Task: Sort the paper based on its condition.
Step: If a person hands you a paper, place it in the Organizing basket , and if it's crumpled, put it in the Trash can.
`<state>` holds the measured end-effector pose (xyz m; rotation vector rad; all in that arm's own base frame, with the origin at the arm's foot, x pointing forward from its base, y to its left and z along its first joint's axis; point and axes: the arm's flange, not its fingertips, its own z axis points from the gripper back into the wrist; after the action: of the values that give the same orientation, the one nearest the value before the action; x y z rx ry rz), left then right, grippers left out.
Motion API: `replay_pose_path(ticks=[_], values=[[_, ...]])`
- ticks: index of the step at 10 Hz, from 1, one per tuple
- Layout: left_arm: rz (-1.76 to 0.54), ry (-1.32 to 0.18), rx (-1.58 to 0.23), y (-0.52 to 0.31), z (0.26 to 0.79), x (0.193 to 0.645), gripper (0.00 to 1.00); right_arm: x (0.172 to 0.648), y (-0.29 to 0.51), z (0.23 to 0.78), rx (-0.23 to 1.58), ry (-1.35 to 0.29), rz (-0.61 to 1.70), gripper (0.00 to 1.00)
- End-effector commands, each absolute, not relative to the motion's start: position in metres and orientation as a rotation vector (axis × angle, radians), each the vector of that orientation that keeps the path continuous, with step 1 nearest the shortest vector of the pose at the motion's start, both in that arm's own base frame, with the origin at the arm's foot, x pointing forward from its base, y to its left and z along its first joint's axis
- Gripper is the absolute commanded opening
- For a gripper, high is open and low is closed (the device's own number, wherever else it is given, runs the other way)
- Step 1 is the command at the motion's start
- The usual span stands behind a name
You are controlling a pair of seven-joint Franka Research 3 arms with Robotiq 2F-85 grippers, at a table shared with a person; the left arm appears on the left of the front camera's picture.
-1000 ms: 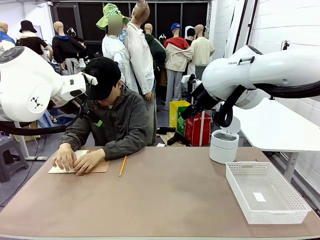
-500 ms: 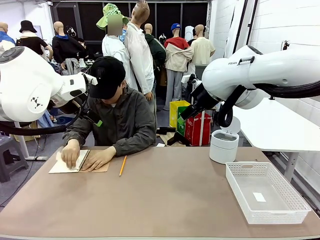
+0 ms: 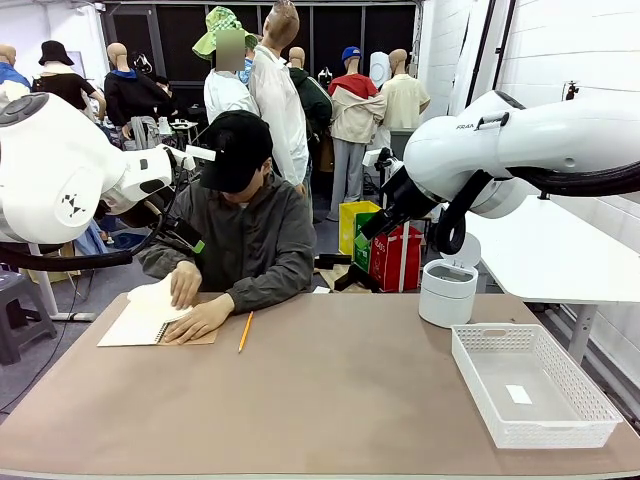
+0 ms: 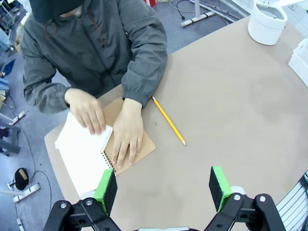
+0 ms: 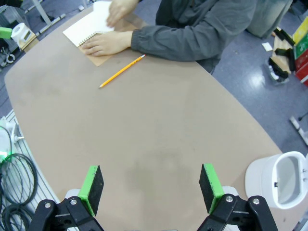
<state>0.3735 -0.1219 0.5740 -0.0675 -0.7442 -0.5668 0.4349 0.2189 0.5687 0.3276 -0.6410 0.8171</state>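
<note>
At the far left of the table lies a spiral notepad (image 3: 135,328) (image 4: 84,156) (image 5: 89,26) on brown backing. The person's one hand presses it down while the other hand (image 3: 184,283) lifts a white sheet of paper (image 3: 155,294) (image 4: 72,132) off it; I cannot tell whether the sheet is torn free. My left gripper (image 3: 192,240) (image 4: 162,188) hangs open high over the table's left part, well above the pad. On the other side my right gripper (image 3: 368,236) (image 5: 151,188) is open too, raised over the far right, nothing between its fingers.
A yellow pencil (image 3: 246,331) (image 4: 169,121) (image 5: 121,71) lies right of the notepad. A white lidded bin (image 3: 447,292) (image 5: 279,180) stands at the far right. The white mesh basket (image 3: 530,385) sits near the right front edge, with a small white slip in it.
The person has sat up and moved one hand from pressing on the notepad to lifting a white sheet off it. Both arms have stayed still.
</note>
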Motion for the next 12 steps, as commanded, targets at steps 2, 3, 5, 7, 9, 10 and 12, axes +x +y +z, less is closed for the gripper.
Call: replay_pose_path(ticks=[2,3,5,7,9,10,12], values=[[-0.569,-0.746,-0.069,-0.1210,0.5746,0.3736,1.00,0.4359,0.2196,0.5675,0.329,-0.639,0.817,1.00],[-0.569,-0.746,-0.069,-0.1210,0.5746,0.3736,1.00,0.4359,0.2196,0.5675,0.329,-0.639,0.817,1.00],[-0.569,-0.746,-0.069,-0.1210,0.5746,0.3736,1.00,0.4359,0.2196,0.5675,0.329,-0.639,0.817,1.00],[-0.569,-0.746,-0.069,-0.1210,0.5746,0.3736,1.00,0.4359,0.2196,0.5675,0.329,-0.639,0.817,1.00],[-0.569,-0.746,-0.069,-0.1210,0.5746,0.3736,1.00,0.4359,0.2196,0.5675,0.329,-0.639,0.817,1.00],[-0.569,-0.746,-0.069,-0.1210,0.5746,0.3736,1.00,0.4359,0.2196,0.5675,0.329,-0.639,0.817,1.00],[-0.569,-0.746,-0.069,-0.1210,0.5746,0.3736,1.00,0.4359,0.2196,0.5675,0.329,-0.639,0.817,1.00]])
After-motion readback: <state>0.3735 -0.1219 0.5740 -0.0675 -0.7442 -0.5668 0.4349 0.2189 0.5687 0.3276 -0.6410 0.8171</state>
